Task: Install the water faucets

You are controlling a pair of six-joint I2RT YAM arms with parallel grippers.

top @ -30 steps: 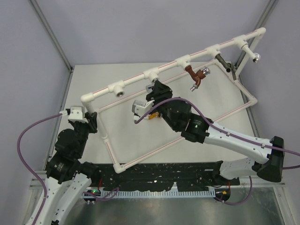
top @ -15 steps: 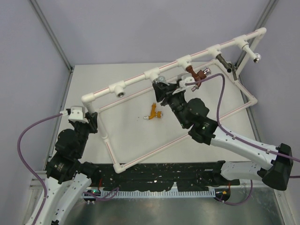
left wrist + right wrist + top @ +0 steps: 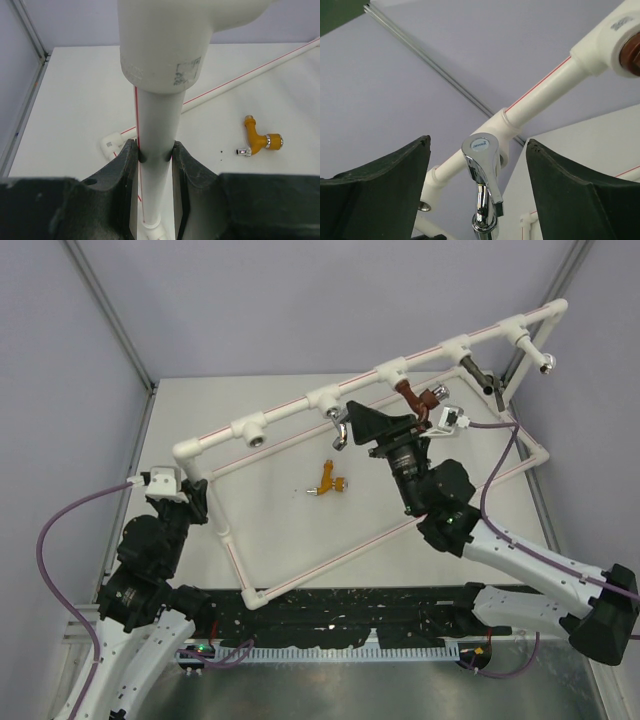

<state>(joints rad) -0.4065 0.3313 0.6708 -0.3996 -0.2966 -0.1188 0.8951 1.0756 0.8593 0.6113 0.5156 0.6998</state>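
Observation:
A chrome water faucet [image 3: 340, 428] hangs from a tee socket [image 3: 325, 398] of the white pipe frame [image 3: 290, 412]. My right gripper [image 3: 358, 426] stands open just right of it. In the right wrist view the chrome faucet [image 3: 484, 190] sits between the spread fingers [image 3: 385, 185], touching neither. A red-brown faucet [image 3: 415, 398] and a dark grey faucet [image 3: 478, 372] sit in tees further right. An orange-yellow faucet [image 3: 328, 480] lies loose on the table [image 3: 257, 140]. My left gripper [image 3: 155, 150] is shut on the frame's upright pipe [image 3: 155, 110] at the left corner [image 3: 195, 490].
An open tee socket [image 3: 256, 432] is left of the chrome faucet. The frame's lower rectangle [image 3: 330, 555] lies on the white table [image 3: 270, 510]. Grey enclosure posts [image 3: 110, 315] stand at the back corners. A purple cable [image 3: 495, 455] loops off my right wrist.
My right arm rose a little by the top pipe and swung right. Its jaws opened off the chrome faucet, which stays at the tee. The left arm is unmoved.

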